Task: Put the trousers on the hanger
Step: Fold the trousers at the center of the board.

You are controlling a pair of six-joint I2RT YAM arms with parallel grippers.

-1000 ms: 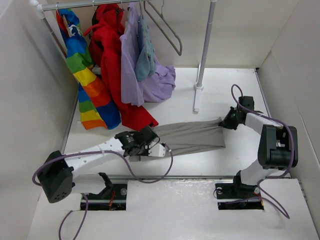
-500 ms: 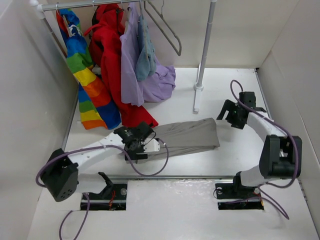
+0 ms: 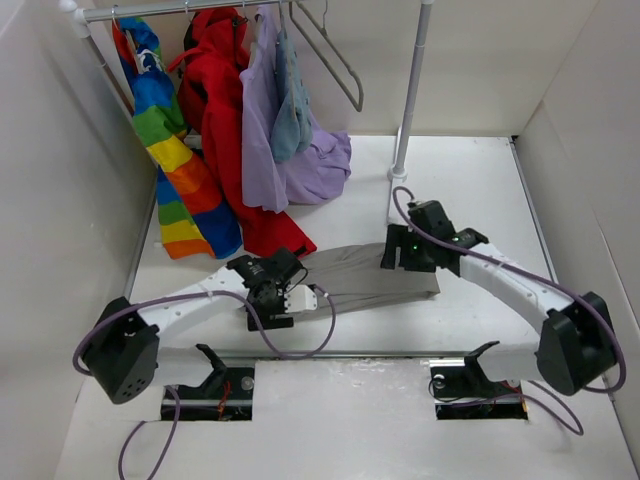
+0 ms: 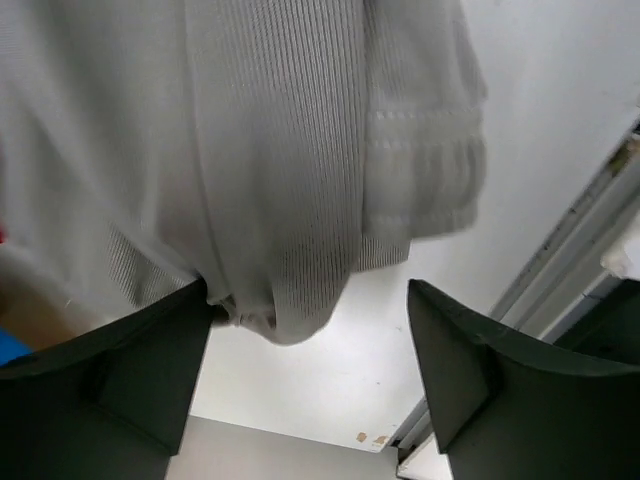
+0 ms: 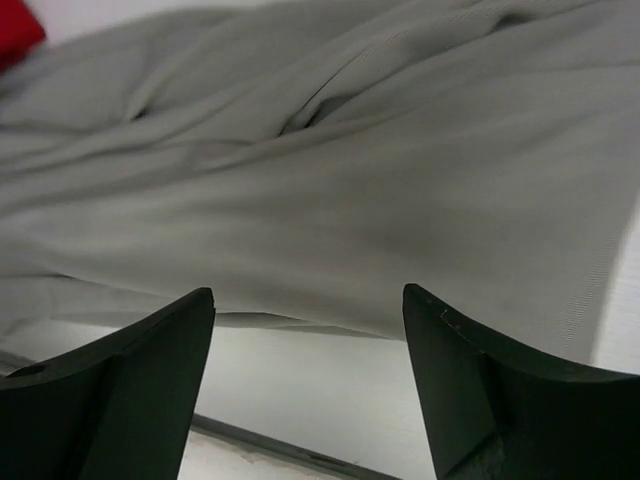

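Pickup of long grey-beige fabric trousers (image 3: pixel 370 272), flat on white tabletop (image 3: pixel 480 190) beneath both grippers.
Left gripper (image 4: pixel 310 345) and right gripper (image 5: pixel 310 340) spread, empty; pinch deep folds before lifting to slim grey rod hanger (image 3: pixel 358 100) far ahead.

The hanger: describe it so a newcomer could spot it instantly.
Look along the clothes rail at the back. Right of the lilac garment, the hanger hangs tilted. It is a thin grey rod loop and, unlike its neighbours, carries no clothing.
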